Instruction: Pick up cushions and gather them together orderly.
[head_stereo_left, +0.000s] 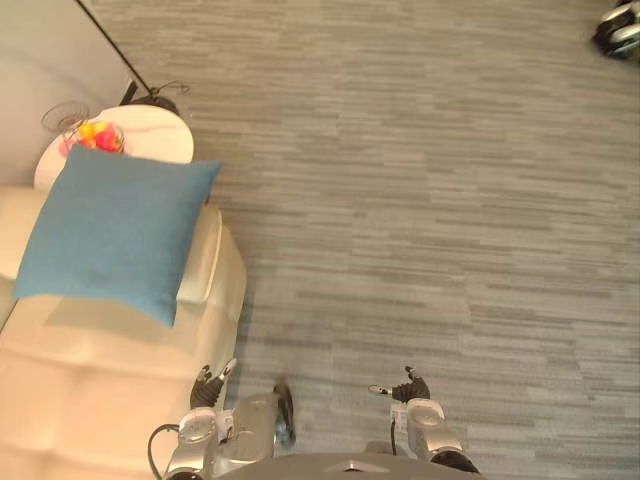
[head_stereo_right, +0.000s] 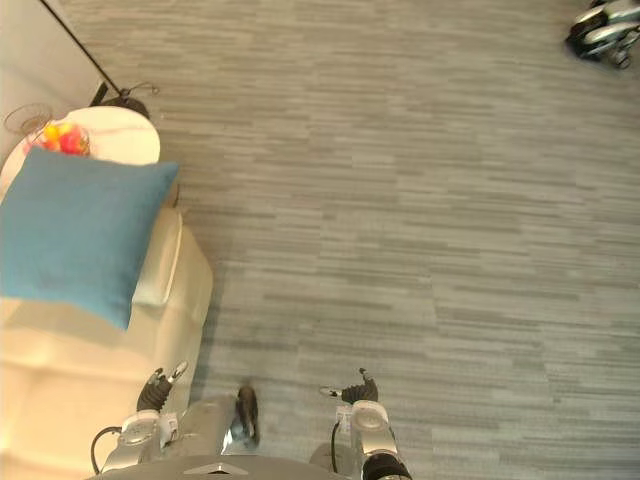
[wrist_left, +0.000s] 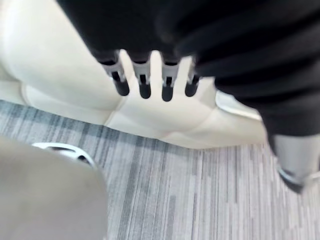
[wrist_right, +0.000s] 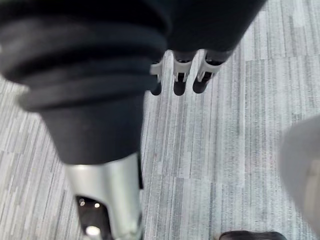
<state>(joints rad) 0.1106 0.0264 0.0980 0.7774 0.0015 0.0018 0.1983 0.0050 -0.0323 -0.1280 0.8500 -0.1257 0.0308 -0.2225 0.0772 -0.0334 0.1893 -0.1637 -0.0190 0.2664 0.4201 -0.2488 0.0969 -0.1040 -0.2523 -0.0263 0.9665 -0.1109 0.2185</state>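
Lying on cream padded sofa (head_stereo_left: 95, 385), far left: blue square fabric cushion (head_stereo_left: 110, 230), upper edge near round white side table (head_stereo_left: 160, 142).
Left hand (head_stereo_left: 205, 392) low, just beside sofa's front edge, fingers (wrist_left: 145, 85) straight and released, holding nothing. Right hand (head_stereo_left: 411, 386) further right over grey striped carpet (head_stereo_left: 450, 220), fingers (wrist_right: 179, 86) likewise loose and empty, well apart from cushion.

carpet (head_stereo_left: 420, 200) open ahead | sofa (head_stereo_left: 80, 400) with cushion (head_stereo_left: 110, 230) blocks left | side table (head_stereo_left: 165, 140) beyond
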